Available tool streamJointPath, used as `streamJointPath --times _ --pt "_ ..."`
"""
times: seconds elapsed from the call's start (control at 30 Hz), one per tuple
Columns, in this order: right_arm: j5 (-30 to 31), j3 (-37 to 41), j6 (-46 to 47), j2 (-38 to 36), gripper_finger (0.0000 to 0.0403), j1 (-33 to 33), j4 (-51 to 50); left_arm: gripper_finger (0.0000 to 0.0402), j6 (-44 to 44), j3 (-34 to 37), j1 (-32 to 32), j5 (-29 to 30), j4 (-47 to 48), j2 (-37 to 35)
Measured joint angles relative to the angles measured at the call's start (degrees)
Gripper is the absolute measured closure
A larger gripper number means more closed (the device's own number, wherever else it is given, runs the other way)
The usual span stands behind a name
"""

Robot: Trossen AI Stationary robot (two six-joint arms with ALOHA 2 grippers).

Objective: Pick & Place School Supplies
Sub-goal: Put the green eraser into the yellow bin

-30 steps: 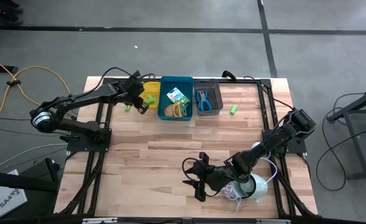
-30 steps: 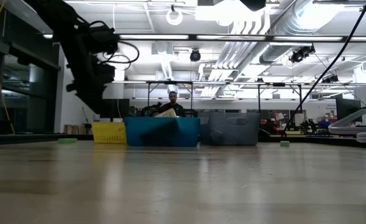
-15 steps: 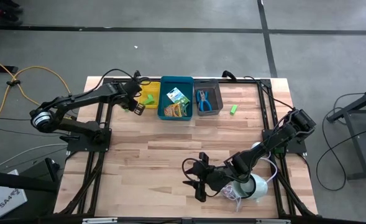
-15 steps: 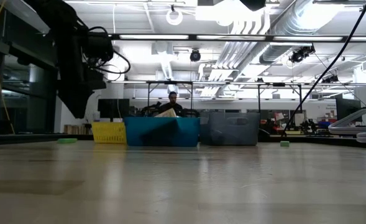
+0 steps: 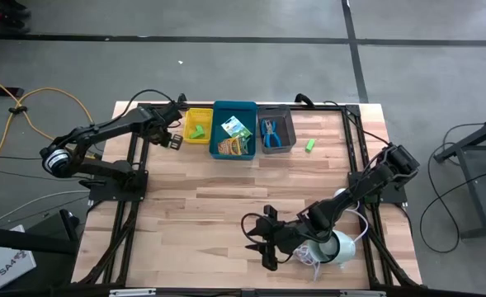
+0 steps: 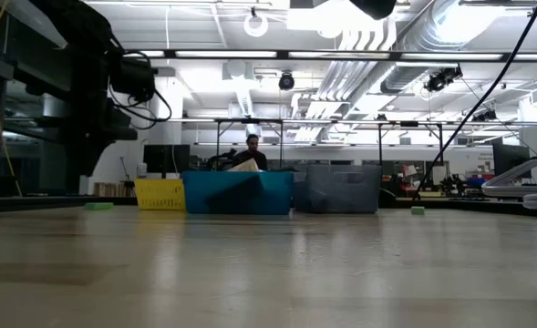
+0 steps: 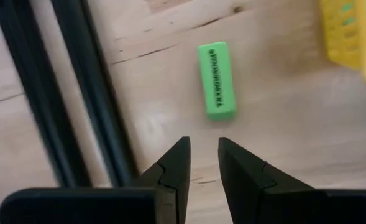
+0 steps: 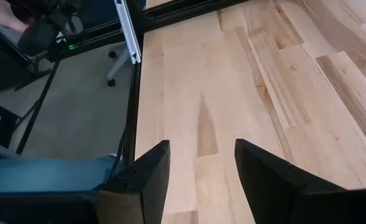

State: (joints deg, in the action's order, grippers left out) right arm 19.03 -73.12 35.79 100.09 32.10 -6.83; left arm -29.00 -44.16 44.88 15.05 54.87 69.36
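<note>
My left gripper (image 5: 173,140) hovers just left of the yellow bin (image 5: 200,115), open by a narrow gap (image 7: 202,149). It touches nothing. A bright green stubby piece (image 7: 217,79) lies flat on the table just ahead of its fingertips. Another green piece (image 5: 195,130) lies in the yellow bin, and a third (image 5: 309,145) rests on the table right of the grey bin. Two crayon boxes (image 5: 236,136) lie in the blue bin. Blue-handled scissors (image 5: 270,131) lie in the grey bin. My right gripper (image 5: 263,239) waits open near the table's near edge.
Yellow, blue (image 5: 234,108) and grey (image 5: 276,110) bins stand in a row at the far edge. A round white device with a coiled cord (image 5: 333,246) sits beside my right arm. A black frame rail (image 7: 86,93) runs close by the left gripper. Bare wood spans the table's middle.
My left gripper has moved from over the yellow bin toward the table's left edge, and now stands beside the bin, over the green piece on the table. The right arm has kept still.
</note>
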Motion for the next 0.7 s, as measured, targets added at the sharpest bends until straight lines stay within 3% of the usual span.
streamJointPath --times 0.4,0.7 --pt "-4.6 0.0 -1.2 0.0 0.023 0.0 -0.4 0.0315 6.9 0.0 0.0 -1.6 -0.4 0.0" --pt "-6.2 0.0 -4.0 0.0 0.023 0.1 -0.4 0.0217 3.6 0.0 -0.8 -3.5 -0.8 3.9"
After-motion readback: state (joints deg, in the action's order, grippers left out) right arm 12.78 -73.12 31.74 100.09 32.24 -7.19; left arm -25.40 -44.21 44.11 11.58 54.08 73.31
